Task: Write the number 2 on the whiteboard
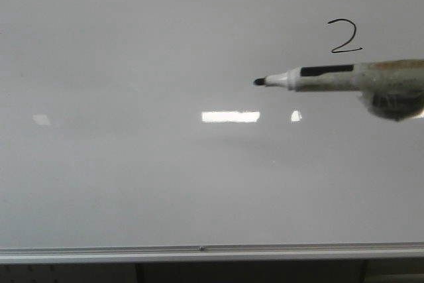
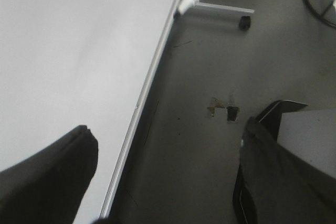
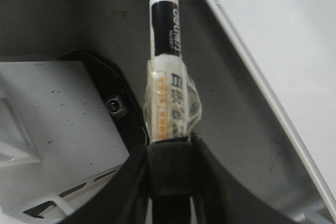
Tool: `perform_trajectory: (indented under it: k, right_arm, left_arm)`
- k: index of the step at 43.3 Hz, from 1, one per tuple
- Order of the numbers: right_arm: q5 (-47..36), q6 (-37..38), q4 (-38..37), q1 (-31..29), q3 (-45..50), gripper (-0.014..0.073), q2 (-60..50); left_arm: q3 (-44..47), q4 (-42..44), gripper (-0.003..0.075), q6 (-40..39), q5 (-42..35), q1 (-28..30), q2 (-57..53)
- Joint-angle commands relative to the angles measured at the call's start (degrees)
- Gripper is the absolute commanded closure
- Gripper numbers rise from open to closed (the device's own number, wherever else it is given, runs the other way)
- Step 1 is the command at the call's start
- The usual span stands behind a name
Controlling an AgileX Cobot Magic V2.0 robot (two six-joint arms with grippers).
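My right end effector (image 3: pixel 169 156) is clamped on a marker (image 3: pixel 167 72), its dark fingers (image 3: pixel 131 182) pressing the taped lower barrel from both sides. In the front view the marker (image 1: pixel 324 77) reaches in from the right edge, lying nearly level, its black tip pointing left and hanging in front of the whiteboard (image 1: pixel 132 164); I cannot tell whether the tip touches the surface. The number 2 (image 1: pixel 345 36) sits just above the marker's barrel, on the upper right part of the board, a thin black stroke with a curved top and a flat base. Along the board's lower edge runs a silver rail (image 1: pixel 199 251).

My left end effector (image 2: pixel 163 182) has its fingers (image 2: pixel 47 177) spread wide apart with nothing between them. Beyond them lie the whiteboard's edge (image 2: pixel 79 51) and a grey floor (image 2: pixel 210 66), where a wheeled stand foot (image 2: pixel 226 10) rests.
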Motion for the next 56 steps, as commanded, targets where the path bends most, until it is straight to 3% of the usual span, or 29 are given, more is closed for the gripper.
perform_trajectory:
  k: [1,8,16,39,56]
  right_arm:
    - [0.0,-6.1,7.2,2.3,-2.2,0.0629,-0.9]
    - [-1.4,-9.9,12.2,3.7,-2.2,0.0629,-0.9]
    - [-1.9,-10.0,12.6,3.7,-2.2,0.0629,-0.9]
    - [-3.6,-10.2,13.9,3.7,-2.2,0.0629,-0.9]
    - [-3.0,-10.2,13.9,3.7,-2.2,0.0629,-0.9]
  left_arm:
    - [-3.5,-1.6,0.0174,1.9,-2.0,-4.1,2.2]
    - [-6.9,-1.6,0.0174,1.9,-1.7,-9.6,7.6]
    - [-9.3,-1.6,0.0174,2.2,-1.7,-13.0,12.1]
    - [-9.9,-1.7,0.0178,3.4,-4.3,-13.4,19.1]
    - [-10.6,-1.1,0.0477,3.8,-3.4,-13.3,19.1]
